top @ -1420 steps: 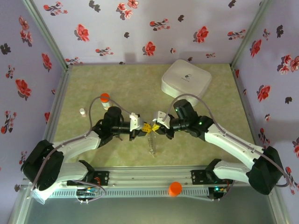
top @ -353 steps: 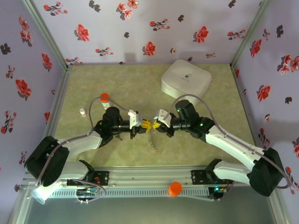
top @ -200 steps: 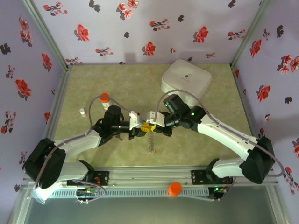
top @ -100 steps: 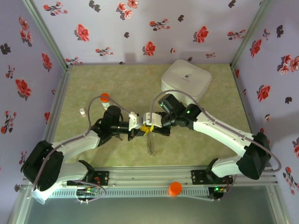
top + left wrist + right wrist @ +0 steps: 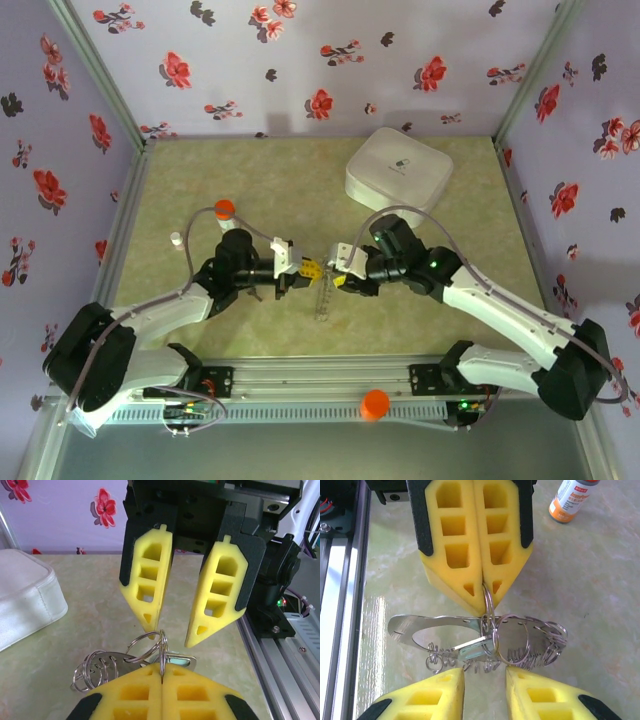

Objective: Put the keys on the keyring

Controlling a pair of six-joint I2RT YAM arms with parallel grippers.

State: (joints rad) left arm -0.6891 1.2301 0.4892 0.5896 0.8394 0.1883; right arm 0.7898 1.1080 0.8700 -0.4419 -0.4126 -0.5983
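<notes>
Right wrist view showed the left gripper (image 5: 487, 592) pressed together on the keyring (image 5: 489, 611), holding it on edge so that the silver key (image 5: 435, 627) and a string of linked rings (image 5: 532, 642) hung from it within reach. The right gripper (image 5: 484, 675) stood spread just beside them, placed, I judged, to close on the key

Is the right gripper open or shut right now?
Open: the right gripper has its yellow fingers standing apart, with a clear gap between them.
</notes>
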